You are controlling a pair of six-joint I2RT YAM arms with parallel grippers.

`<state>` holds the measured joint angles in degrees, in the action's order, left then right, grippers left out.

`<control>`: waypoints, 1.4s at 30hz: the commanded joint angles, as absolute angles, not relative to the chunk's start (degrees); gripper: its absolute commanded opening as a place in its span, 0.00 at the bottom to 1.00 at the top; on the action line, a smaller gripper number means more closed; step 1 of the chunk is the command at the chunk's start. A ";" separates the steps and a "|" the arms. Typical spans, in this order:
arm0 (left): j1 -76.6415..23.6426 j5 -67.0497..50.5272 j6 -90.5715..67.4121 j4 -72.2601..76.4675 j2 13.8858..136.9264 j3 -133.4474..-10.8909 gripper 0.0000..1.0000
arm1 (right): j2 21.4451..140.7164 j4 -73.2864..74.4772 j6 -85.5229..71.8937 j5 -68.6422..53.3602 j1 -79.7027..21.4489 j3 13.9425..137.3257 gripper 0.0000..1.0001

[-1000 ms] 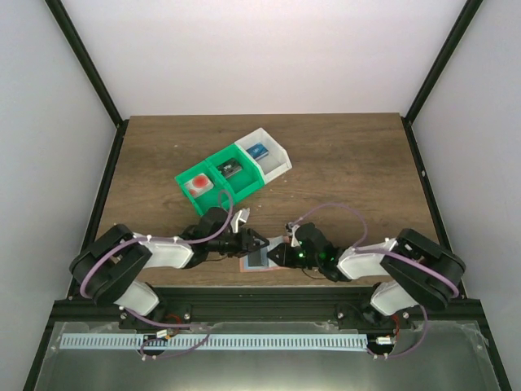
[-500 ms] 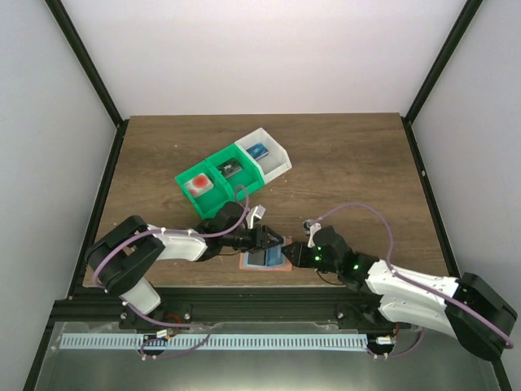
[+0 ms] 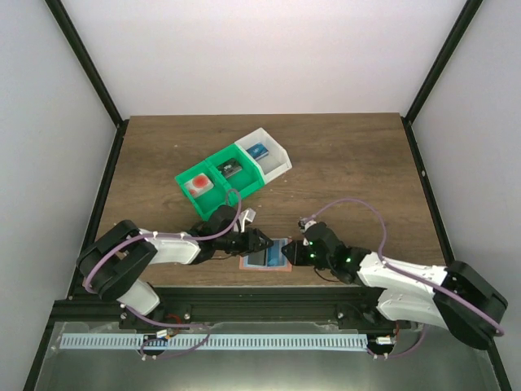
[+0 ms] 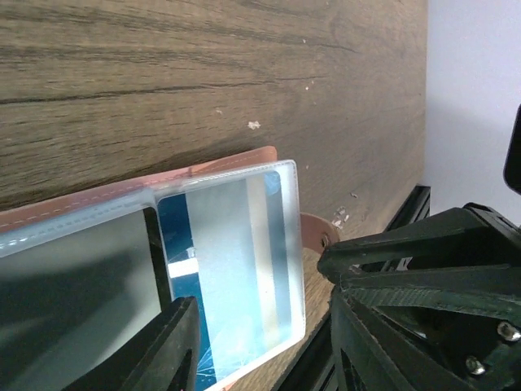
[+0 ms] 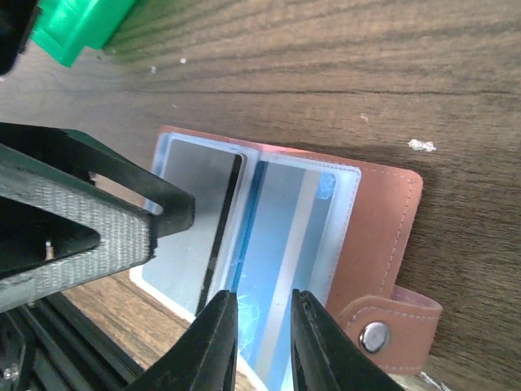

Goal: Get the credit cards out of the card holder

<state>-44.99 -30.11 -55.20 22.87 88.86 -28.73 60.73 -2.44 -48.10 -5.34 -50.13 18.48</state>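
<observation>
The salmon-brown card holder (image 3: 264,259) lies open near the table's front edge, with clear sleeves fanned out. A pale blue credit card (image 5: 285,244) sits in the right sleeve and a grey one (image 5: 191,212) in the left sleeve. Both also show in the left wrist view, the blue card (image 4: 236,252) and the grey card (image 4: 73,285). My left gripper (image 3: 259,242) is open, with one finger (image 5: 98,220) lying over the grey sleeve. My right gripper (image 5: 264,342) is narrowly open, its fingertips low over the near edge of the blue card's sleeve. The holder's snap tab (image 5: 383,330) sticks out beside it.
A green-and-white three-compartment bin (image 3: 244,183) stands behind the grippers, with a red block (image 3: 199,185), a black block (image 3: 230,169) and a blue block (image 3: 259,151) inside. The black front rail (image 3: 260,303) runs just near the card holder.
The right arm has drawn its gripper up and back to the right, to the edge of the right sleeve. The left gripper shifted right along the holder, then back a little. The holder stays in place.
</observation>
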 commanded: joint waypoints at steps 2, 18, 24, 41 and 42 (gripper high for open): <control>-44.63 -29.27 -53.87 22.92 88.99 -28.17 0.45 | 66.31 -4.95 -46.59 -5.31 -50.54 22.39 0.19; -45.50 -31.24 -55.65 31.82 94.40 -24.75 0.44 | 72.37 -8.41 -49.68 -4.96 -50.54 16.62 0.16; -47.11 -32.07 -57.07 35.27 97.06 -25.84 0.40 | 73.11 -9.08 -50.06 -5.44 -50.54 16.41 0.15; -47.31 -30.50 -57.44 32.61 93.25 -25.13 0.00 | 73.09 -10.35 -51.03 -5.22 -50.54 14.72 0.15; -47.26 -30.48 -57.66 32.85 92.93 -24.77 0.00 | 73.00 -10.44 -51.12 -5.20 -50.54 14.54 0.15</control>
